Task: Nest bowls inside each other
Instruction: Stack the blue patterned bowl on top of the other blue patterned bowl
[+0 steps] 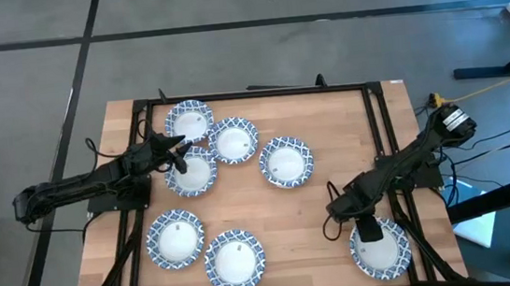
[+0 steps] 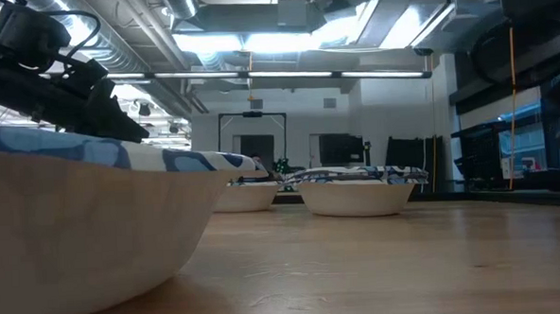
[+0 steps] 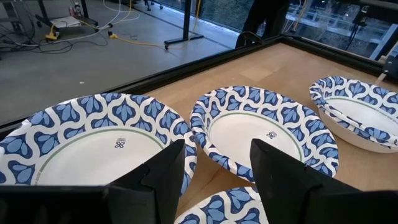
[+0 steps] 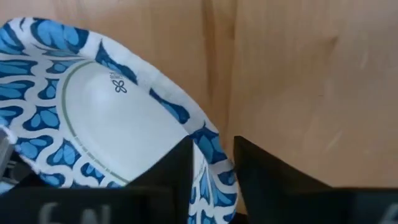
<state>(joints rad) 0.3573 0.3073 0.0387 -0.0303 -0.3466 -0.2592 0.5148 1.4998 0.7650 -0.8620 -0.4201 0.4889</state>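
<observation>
right tool astride bowl rim

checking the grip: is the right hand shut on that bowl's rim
Not yet: the right hand has a finger on each side of the bowl's rim.

Lighting's pretty even from overhead, with the light wooden tabletop evenly lit and only soft shadows under the arms. Low view has bright ceiling strip lights blowing out a bit, and the nearest blue-and-white patterned paper bowl is a huge blurry blob. Wrist views look sharp enough.
</observation>
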